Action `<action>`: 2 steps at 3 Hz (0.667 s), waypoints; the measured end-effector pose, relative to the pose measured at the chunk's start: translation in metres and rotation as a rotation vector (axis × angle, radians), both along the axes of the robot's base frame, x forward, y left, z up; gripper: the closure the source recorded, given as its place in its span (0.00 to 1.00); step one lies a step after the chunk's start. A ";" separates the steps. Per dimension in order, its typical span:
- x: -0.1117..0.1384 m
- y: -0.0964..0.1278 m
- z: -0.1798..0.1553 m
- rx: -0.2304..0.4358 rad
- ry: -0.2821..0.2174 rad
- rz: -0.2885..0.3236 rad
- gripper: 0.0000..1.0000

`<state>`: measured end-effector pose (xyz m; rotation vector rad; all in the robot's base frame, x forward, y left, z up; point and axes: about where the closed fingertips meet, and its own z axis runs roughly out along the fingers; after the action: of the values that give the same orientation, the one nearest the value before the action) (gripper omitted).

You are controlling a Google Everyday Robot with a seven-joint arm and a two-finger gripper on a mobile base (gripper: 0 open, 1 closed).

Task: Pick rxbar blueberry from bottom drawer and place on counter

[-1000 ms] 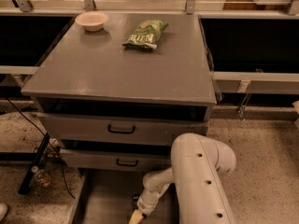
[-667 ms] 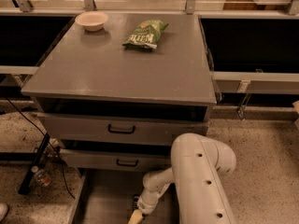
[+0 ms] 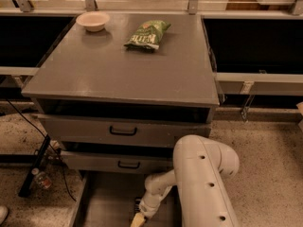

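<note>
My gripper (image 3: 138, 217) hangs low inside the open bottom drawer (image 3: 102, 205), at the picture's lower edge; whether it is open or closed I cannot tell. The snack bar I can just make out at its fingertips. Above it sit two closed drawers with black handles (image 3: 123, 130), and higher still the grey counter (image 3: 123, 74), carrying a green chip bag (image 3: 147, 34) and, far up to the left, a pale bowl (image 3: 93, 21). Speckled floor (image 3: 265, 174) lies off to the right.
</note>
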<state>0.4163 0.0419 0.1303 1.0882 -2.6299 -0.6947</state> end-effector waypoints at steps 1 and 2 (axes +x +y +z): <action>0.001 0.000 -0.001 -0.028 0.001 -0.042 0.42; 0.002 -0.001 -0.002 -0.058 -0.004 -0.096 0.63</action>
<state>0.4179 0.0407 0.1284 0.9536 -2.7025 -0.6309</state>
